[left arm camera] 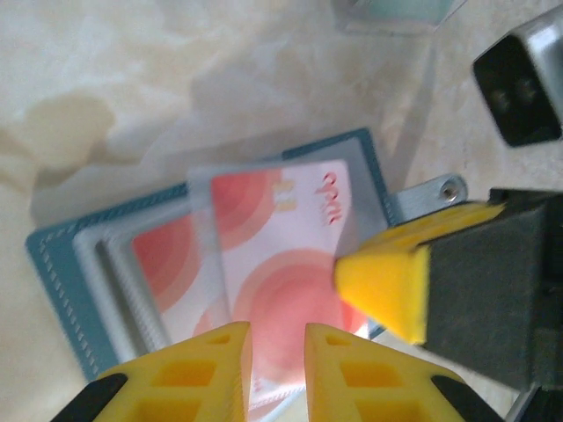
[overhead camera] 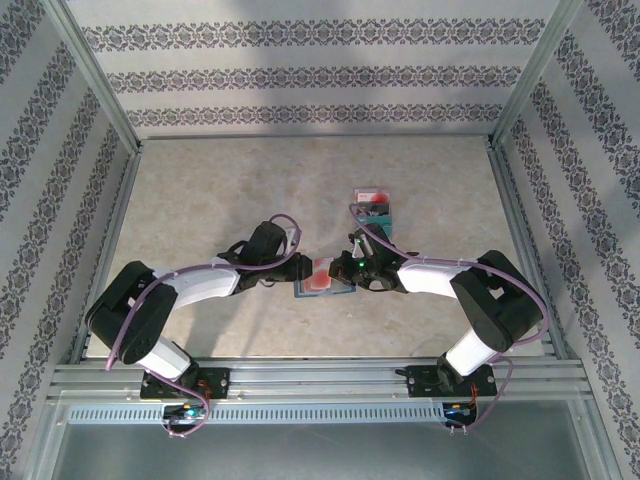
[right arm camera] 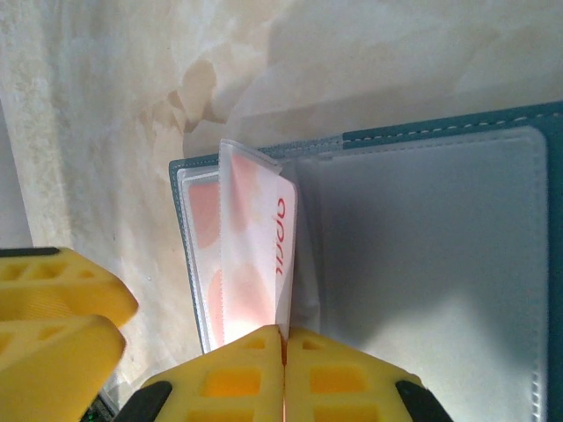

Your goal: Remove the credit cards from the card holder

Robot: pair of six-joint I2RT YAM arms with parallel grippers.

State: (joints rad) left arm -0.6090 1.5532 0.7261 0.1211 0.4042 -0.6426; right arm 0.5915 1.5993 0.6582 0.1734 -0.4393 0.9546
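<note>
Right gripper (right arm camera: 283, 347) tight on red-orange card (right arm camera: 286, 255) (edge-up, long axis toward it)

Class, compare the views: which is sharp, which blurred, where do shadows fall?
Top external view: even light on the beige marbled tabletop. Left wrist view: the red-orange plastic card and the teal folding card holder are blurred. Right wrist view: the holder's pale stitching is crisp; a grey shadow falls on the tabletop behind it.
</note>
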